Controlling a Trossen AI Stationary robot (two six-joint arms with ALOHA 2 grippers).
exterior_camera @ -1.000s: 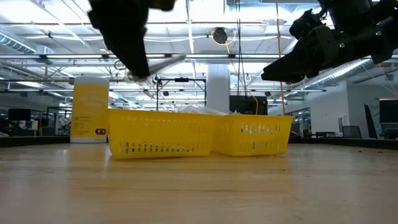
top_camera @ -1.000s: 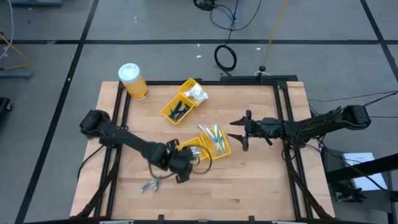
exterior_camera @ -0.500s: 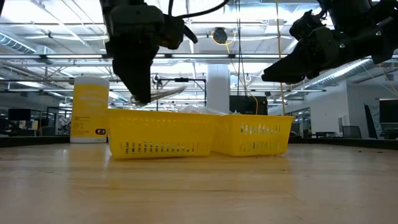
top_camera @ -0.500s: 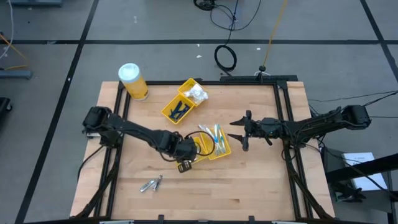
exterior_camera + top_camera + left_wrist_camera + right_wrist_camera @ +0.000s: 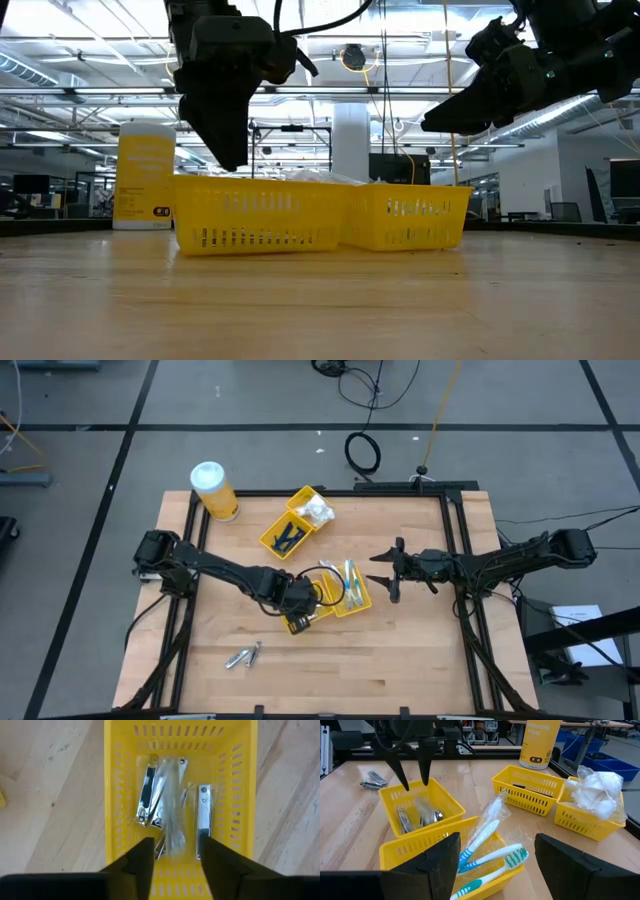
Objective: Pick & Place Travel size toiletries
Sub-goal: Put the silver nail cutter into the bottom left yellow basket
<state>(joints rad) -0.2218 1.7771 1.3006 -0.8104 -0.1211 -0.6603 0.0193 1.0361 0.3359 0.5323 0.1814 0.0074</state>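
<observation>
High view: my left gripper (image 5: 300,605) hovers over a yellow tray (image 5: 322,596). Left wrist view: its fingers (image 5: 142,862) stand apart above the silver clippers (image 5: 202,820) lying inside. Right wrist view: right gripper (image 5: 497,865) parted, empty, beside toothbrushes (image 5: 485,852).

left arm stretched across toward centre, left gripper (image 5: 303,603) pointing down, fingers parted, nothing between them. right arm reaches in from the right edge, right gripper (image 5: 384,573) raised, fingers spread, empty.
</observation>
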